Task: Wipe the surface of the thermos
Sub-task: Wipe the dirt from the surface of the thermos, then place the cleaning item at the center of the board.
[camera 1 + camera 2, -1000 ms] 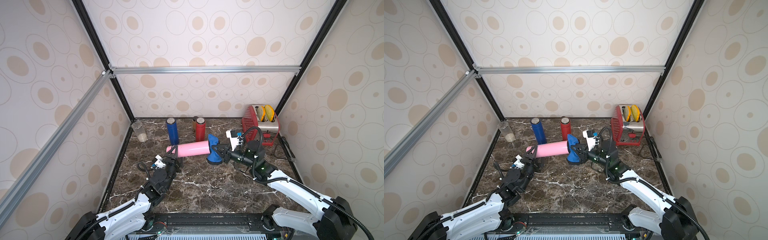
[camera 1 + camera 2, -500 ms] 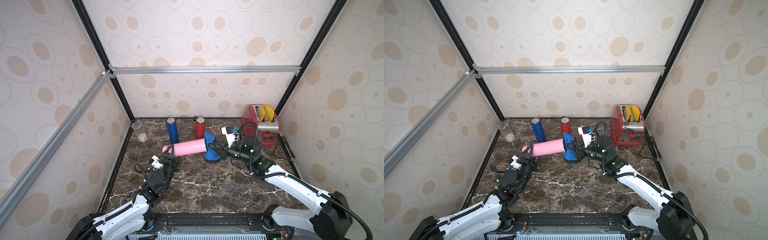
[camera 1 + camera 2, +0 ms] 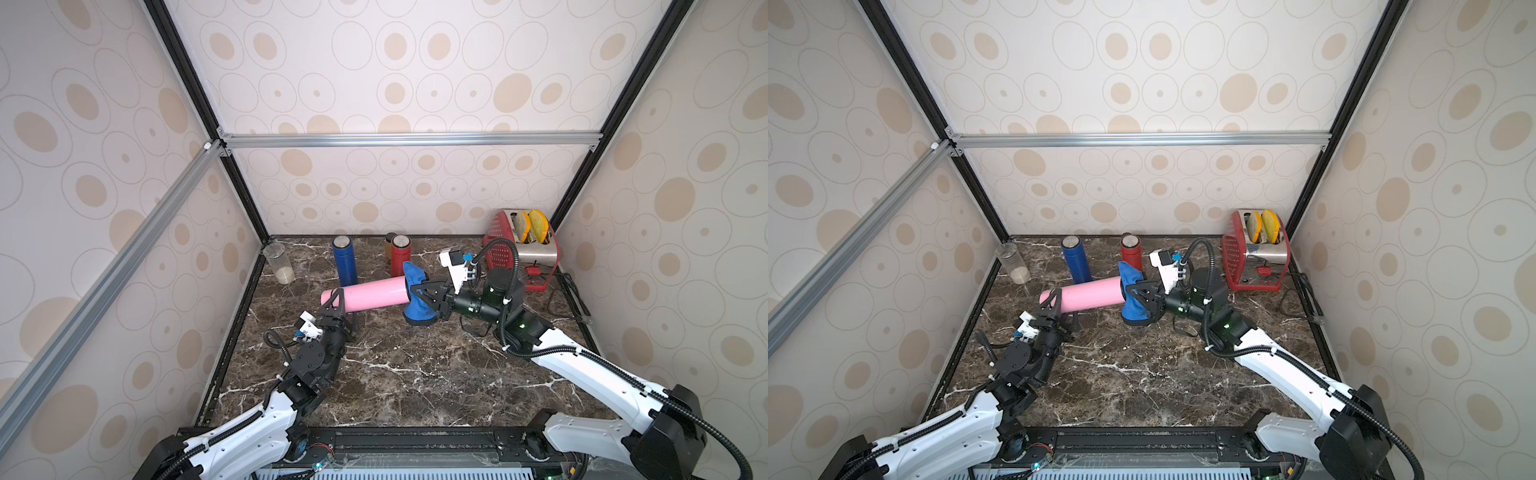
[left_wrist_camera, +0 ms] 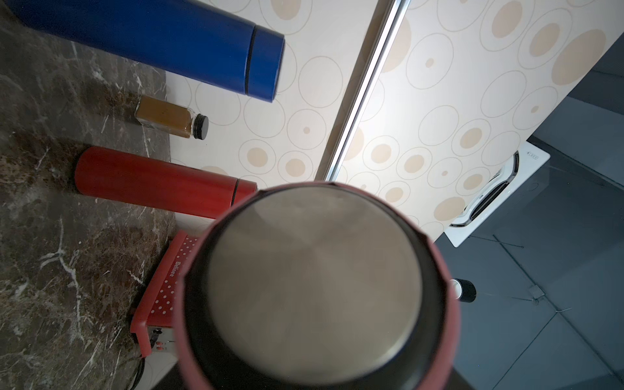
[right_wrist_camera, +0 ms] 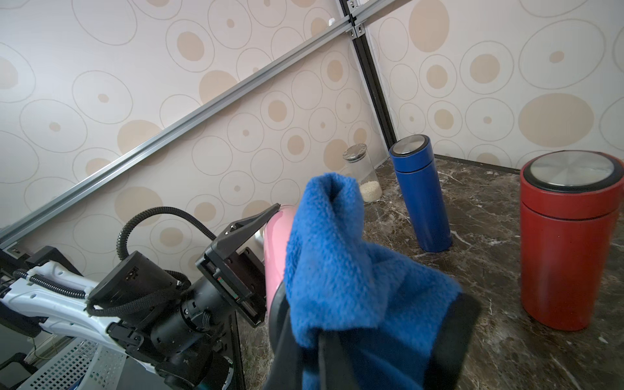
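The pink thermos (image 3: 370, 294) (image 3: 1088, 295) hangs level above the marble floor, and my left gripper (image 3: 343, 309) (image 3: 1064, 311) is shut on its left end. Its round steel end (image 4: 314, 270) fills the left wrist view. At the thermos's right end my right gripper (image 3: 422, 297) (image 3: 1142, 297) is shut on a blue cloth (image 3: 417, 316) (image 3: 1131, 311). The cloth (image 5: 337, 270) drapes over that end and touches the pink thermos (image 5: 275, 250). The cloth hides my right fingertips.
A blue thermos (image 3: 344, 259) and a red thermos (image 3: 401, 255) stand at the back, with a brown spice jar (image 4: 169, 116) behind them. A glass jar (image 3: 279, 262) is at back left, and a red toaster (image 3: 523, 241) at back right.
The pink thermos has shifted a little left and toward the back in my left gripper. My right gripper with the blue cloth has followed it, staying at the thermos's right end.
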{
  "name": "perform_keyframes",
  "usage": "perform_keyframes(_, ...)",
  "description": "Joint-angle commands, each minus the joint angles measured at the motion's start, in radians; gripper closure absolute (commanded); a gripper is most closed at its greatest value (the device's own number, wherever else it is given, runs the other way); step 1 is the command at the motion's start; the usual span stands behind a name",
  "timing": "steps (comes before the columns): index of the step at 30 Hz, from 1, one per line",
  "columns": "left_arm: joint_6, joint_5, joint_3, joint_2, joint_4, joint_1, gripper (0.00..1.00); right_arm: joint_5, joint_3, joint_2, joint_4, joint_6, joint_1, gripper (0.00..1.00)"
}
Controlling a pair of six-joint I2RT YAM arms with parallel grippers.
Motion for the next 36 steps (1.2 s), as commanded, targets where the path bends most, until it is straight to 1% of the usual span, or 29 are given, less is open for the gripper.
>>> perform_keyframes(1,0.049,0.132,0.034,0.008,0.082,-0.015,1.00,-0.029,-0.002,0.025,-0.049,-0.043,0.043,1.00)
perform_keyframes(6,0.045,0.173,0.079,0.002,0.097,-0.013,1.00,0.039,-0.028,0.090,-0.090,-0.061,0.043,1.00)
perform_keyframes(12,0.073,0.180,0.121,-0.041,0.099,-0.009,1.00,0.069,-0.011,0.155,-0.158,-0.070,0.043,1.00)
perform_keyframes(16,0.121,0.168,0.144,-0.099,0.024,-0.005,1.00,0.077,-0.010,0.155,-0.188,-0.073,0.042,1.00)
perform_keyframes(18,0.162,0.154,0.155,-0.141,-0.041,-0.006,1.00,0.088,-0.008,0.139,-0.218,-0.079,0.042,1.00)
perform_keyframes(23,0.333,0.097,0.210,-0.268,-0.303,-0.003,1.00,0.139,-0.023,0.062,-0.307,-0.094,0.042,1.00)
perform_keyframes(26,0.470,0.057,0.270,-0.313,-0.437,-0.004,1.00,0.186,-0.028,-0.008,-0.411,-0.110,0.042,1.00)
perform_keyframes(27,0.534,0.047,0.302,-0.319,-0.489,-0.003,1.00,0.207,-0.029,-0.033,-0.458,-0.115,0.042,1.00)
perform_keyframes(30,0.727,0.040,0.415,-0.295,-0.607,-0.004,1.00,0.284,-0.044,-0.117,-0.588,-0.121,0.042,1.00)
perform_keyframes(33,0.907,0.062,0.523,-0.225,-0.657,-0.004,1.00,0.345,-0.079,-0.196,-0.663,-0.123,0.042,1.00)
perform_keyframes(36,1.065,0.089,0.638,-0.139,-0.723,-0.003,1.00,0.381,-0.101,-0.235,-0.723,-0.135,0.042,0.99)
